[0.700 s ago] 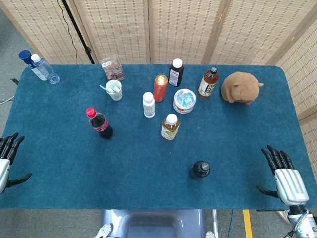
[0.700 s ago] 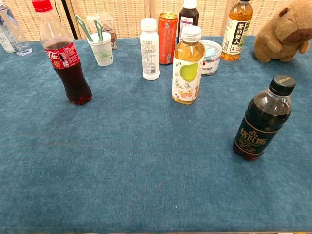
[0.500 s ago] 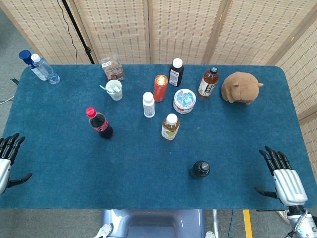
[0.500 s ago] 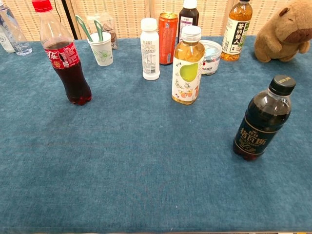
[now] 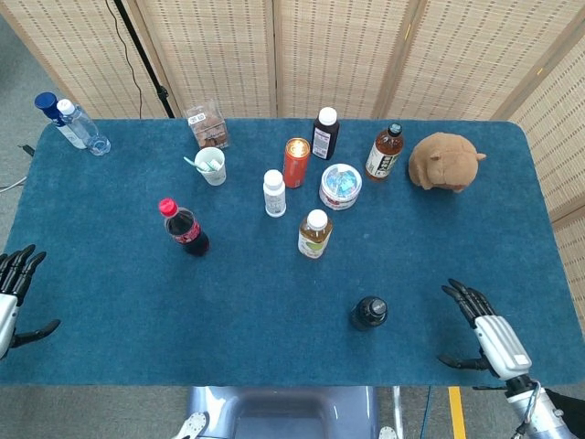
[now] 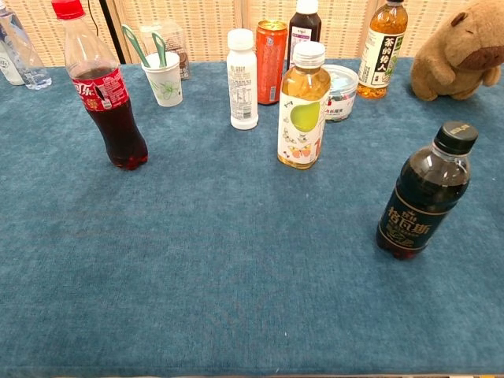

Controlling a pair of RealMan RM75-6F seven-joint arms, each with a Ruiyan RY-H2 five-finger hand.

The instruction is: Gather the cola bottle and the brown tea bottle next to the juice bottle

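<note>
The cola bottle (image 5: pixel 186 229) (image 6: pixel 106 94), red cap and red label, stands upright left of centre. Mid-table stands the juice bottle (image 5: pixel 313 234) (image 6: pixel 302 110), with a white cap and yellow liquid. Closer to the front edge, right of the juice, the dark brown tea bottle (image 5: pixel 369 313) (image 6: pixel 425 193) with a black cap is upright. My right hand (image 5: pixel 484 329) hovers open at the front right, a short way right of the tea bottle and apart from it. At the far left edge my left hand (image 5: pixel 14 297) is open, well away from the cola. Neither hand shows in the chest view.
Behind the juice stand a white bottle (image 5: pixel 273 193), an orange can (image 5: pixel 295 162), a round tub (image 5: pixel 340 186), a dark medicine bottle (image 5: pixel 324 133), an amber tea bottle (image 5: pixel 384 153) and a paper cup (image 5: pixel 210 165). A plush toy (image 5: pixel 443 162) sits back right, water bottles (image 5: pixel 78 125) back left.
My right hand has moved left and a little down, closer to the dark tea bottle, fingers still spread. The left hand and all bottles have stayed put.
</note>
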